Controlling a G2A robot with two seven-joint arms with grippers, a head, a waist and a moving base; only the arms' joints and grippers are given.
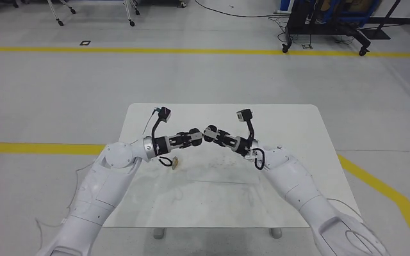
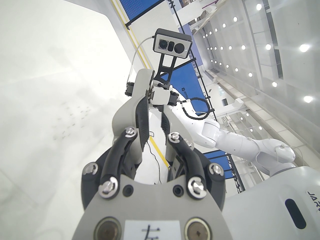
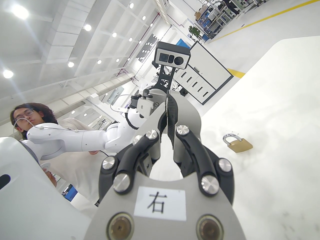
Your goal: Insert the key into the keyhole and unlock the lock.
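Table [image 1: 288, 192] white, rounded corners, faint scuffs mid-surface, standing on a grey floor [image 1: 205, 77]. Yellow line [image 1: 192, 50] crosses the floor behind the table, and another runs level with its middle. Far left at the back, wheeled carts [image 1: 96, 9].

Lock [image 1: 173, 162], brass with a silver shackle, lies flat on the table left of centre, just under the left forearm and touching neither gripper.

Left gripper [image 1: 197, 136] hangs above table centre, pointing at the other one. Its fingers [image 2: 141, 116] are parted by a narrow gap, with floor visible between the pads and nothing seen in it.

Right gripper [image 1: 210, 134] is just beside it, tip to tip over the table. Its fingers [image 3: 172, 116] are pressed close with no clear gap. Can't tell whether anything is pinched between them.

Far right at the back, a dark wheeled rack [image 1: 327, 25] with cables [image 1: 230, 13] trailing on the floor.
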